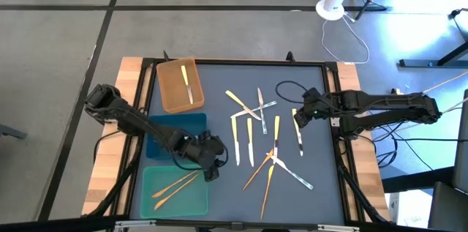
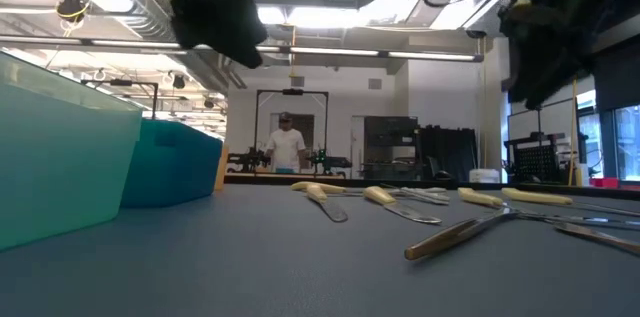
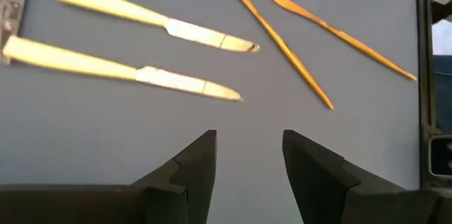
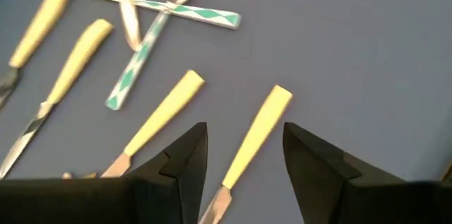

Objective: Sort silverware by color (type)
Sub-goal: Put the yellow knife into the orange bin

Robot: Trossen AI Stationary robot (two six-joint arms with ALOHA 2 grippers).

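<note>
**Silverware spread across table, both claws open**

Near left: teal tray (image 1: 175, 201) with two orange-gold utensils (image 1: 174, 185). Just beyond it, left claw (image 1: 213, 157), fingers apart and empty, near two yellow-handled knives (image 3: 134, 46). Mid-table: loose silverware (image 1: 267, 144), yellow-handled, silver and orange-gold pieces, some crossed. Right: right claw (image 1: 296, 118), open, empty, above a yellow-handled knife (image 4: 253, 139). Beyond the teal tray, blue tray (image 1: 157, 144). Far left: brown tray (image 1: 172, 93) with one yellow-handled utensil (image 1: 186, 80).
</note>
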